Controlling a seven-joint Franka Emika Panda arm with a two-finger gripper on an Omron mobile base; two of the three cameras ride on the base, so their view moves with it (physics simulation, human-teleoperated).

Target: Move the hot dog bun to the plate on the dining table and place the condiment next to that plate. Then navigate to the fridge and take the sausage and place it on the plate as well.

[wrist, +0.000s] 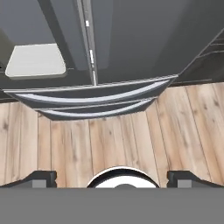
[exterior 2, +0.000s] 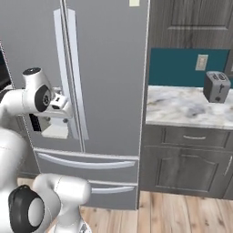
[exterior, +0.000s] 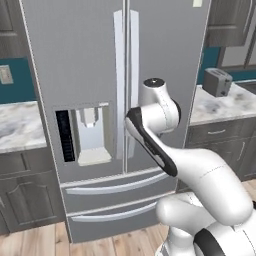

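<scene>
The fridge stands directly ahead, tall and silver-grey, with both doors and both bottom drawers shut. Its dispenser recess is in the left door. My gripper hangs just in front of the door handles and points down at the floor. It is open, the fingertips far apart with nothing between them. The hot dog bun, plate, dining table, condiment and sausage are out of view.
A marble counter over grey cabinets adjoins the fridge on the right and carries a toaster. Another counter flanks the left side. Wood floor lies before the drawers.
</scene>
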